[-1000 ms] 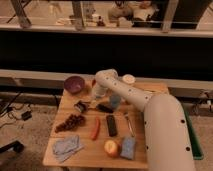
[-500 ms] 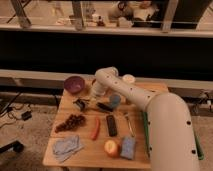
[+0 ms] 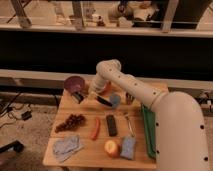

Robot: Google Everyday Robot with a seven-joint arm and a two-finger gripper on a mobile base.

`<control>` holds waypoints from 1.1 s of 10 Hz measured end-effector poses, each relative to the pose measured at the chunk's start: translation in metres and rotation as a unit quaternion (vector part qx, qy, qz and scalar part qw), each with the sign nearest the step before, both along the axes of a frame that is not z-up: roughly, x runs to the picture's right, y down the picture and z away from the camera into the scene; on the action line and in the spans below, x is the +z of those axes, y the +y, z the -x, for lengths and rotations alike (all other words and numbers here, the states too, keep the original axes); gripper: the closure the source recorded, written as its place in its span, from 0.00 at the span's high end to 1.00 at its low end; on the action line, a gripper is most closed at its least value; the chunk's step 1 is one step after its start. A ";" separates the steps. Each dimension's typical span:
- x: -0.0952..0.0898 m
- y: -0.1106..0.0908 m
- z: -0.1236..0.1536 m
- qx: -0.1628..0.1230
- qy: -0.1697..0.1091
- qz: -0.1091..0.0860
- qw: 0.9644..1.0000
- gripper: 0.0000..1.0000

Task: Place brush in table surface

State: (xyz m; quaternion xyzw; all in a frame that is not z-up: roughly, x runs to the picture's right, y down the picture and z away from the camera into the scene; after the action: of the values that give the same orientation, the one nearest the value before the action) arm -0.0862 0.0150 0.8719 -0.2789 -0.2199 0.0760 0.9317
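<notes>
My gripper (image 3: 93, 95) hangs over the back middle of the table surface (image 3: 85, 112), a light-brown wooden top. It is shut on the brush (image 3: 105, 101). The brush's black handle slants down to the right, above the wood, and its pale head sits at the fingers. My white arm reaches in from the lower right and bends down over the back edge of the table.
A purple bowl (image 3: 74, 83) stands just left of the gripper, with a small dark object (image 3: 78, 96) below it. Grapes (image 3: 70, 121), a red vegetable (image 3: 95, 128), a black bar (image 3: 111, 125), a metal utensil (image 3: 130, 124), an apple (image 3: 112, 147), a blue sponge (image 3: 128, 147) and a cloth (image 3: 66, 146) lie in front. A green tray (image 3: 149, 131) lines the right edge.
The wrist and gripper have drifted slightly to the left while rising higher over the table. The brush has stayed in the grip.
</notes>
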 end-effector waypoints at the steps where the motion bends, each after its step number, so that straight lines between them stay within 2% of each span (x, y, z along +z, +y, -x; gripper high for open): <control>1: -0.007 -0.008 -0.003 0.009 -0.001 -0.002 1.000 0.18; 3: -0.013 -0.013 -0.004 0.018 -0.005 -0.004 1.000 0.18; 6: -0.032 -0.025 0.000 0.027 -0.017 -0.010 0.999 0.18; 9: -0.033 -0.023 0.005 0.026 -0.026 -0.008 0.999 0.18; 11: -0.026 -0.012 0.009 0.020 -0.026 -0.001 0.999 0.18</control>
State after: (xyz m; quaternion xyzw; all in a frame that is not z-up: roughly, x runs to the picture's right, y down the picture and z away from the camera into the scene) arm -0.0948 0.0029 0.8460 -0.2754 -0.2499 0.0875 0.9242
